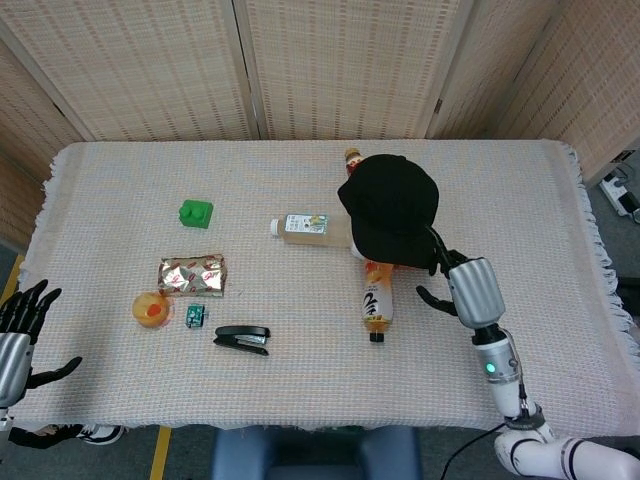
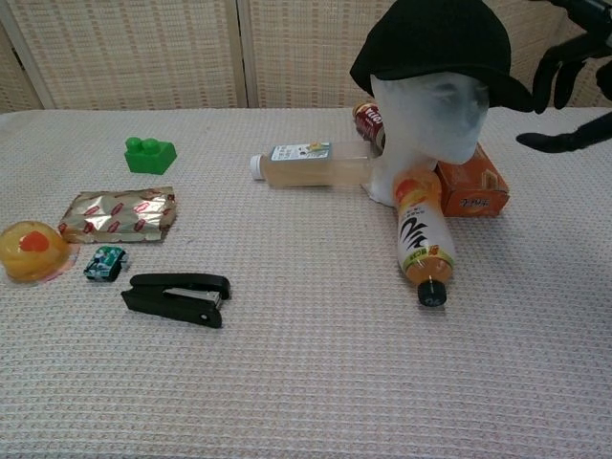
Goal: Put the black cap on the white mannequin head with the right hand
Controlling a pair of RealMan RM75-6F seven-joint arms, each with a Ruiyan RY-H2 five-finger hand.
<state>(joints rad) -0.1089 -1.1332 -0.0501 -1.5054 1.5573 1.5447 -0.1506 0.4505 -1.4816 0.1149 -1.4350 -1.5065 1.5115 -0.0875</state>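
The black cap (image 1: 391, 206) (image 2: 437, 47) sits on top of the white mannequin head (image 2: 427, 124), covering its crown down to the brow. In the head view the cap hides the head almost entirely. My right hand (image 1: 455, 279) (image 2: 572, 91) is just right of the cap, apart from it, fingers spread and holding nothing. My left hand (image 1: 20, 330) hangs open over the table's near left corner, away from everything.
An orange juice bottle (image 1: 377, 294) lies in front of the mannequin, a pale drink bottle (image 1: 306, 227) to its left, an orange box (image 2: 470, 190) and a can (image 2: 369, 120) beside it. A green block (image 1: 196, 213), foil packet (image 1: 191, 275), jelly cup (image 1: 150, 309) and black stapler (image 1: 242, 338) lie left.
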